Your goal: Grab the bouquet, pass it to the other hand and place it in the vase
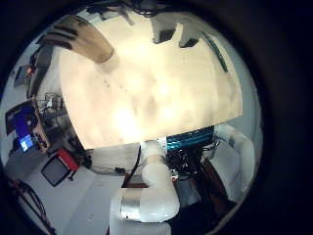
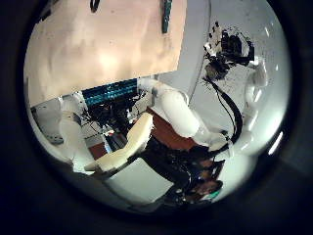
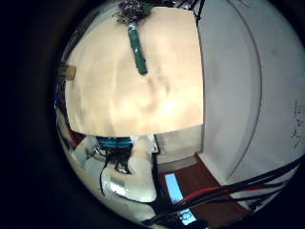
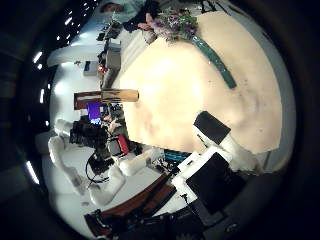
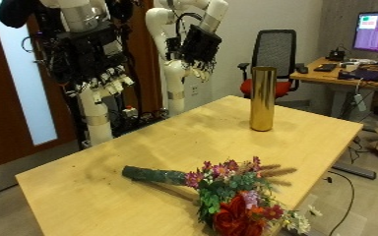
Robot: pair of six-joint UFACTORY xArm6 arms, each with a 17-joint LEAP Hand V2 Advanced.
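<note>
While both arms hang high above the tabletop [image 5: 97,182] and nothing has been picked up, every risk of the task lies ahead. The bouquet [image 5: 221,192] lies flat on the tabletop, its green wrapped stem end pointing toward ten o'clock and its blooms spilling toward four o'clock, close to the near edge. The tall golden vase [image 5: 261,98] stands upright well apart from it, at about one o'clock from the flowers.

The left robot hand [image 5: 196,44] is raised with fingers straight and apart, holding nothing. The right robot hand [image 5: 97,69] hangs with fingers loosely relaxed, also empty.

Judging from this layout, the first danger is the grasp: the stem is thin and lies flush on the wood, so fingers could skid on it, or push the bouquet toward the near edge rather than lift it. A grip closing on the blooms instead of the wrap would crush them. The handover could drop the bundle if one hand releases before the other has closed. Finally, the vase looks narrow and tall; a stem arriving tilted or off-centre may knock it over.
</note>
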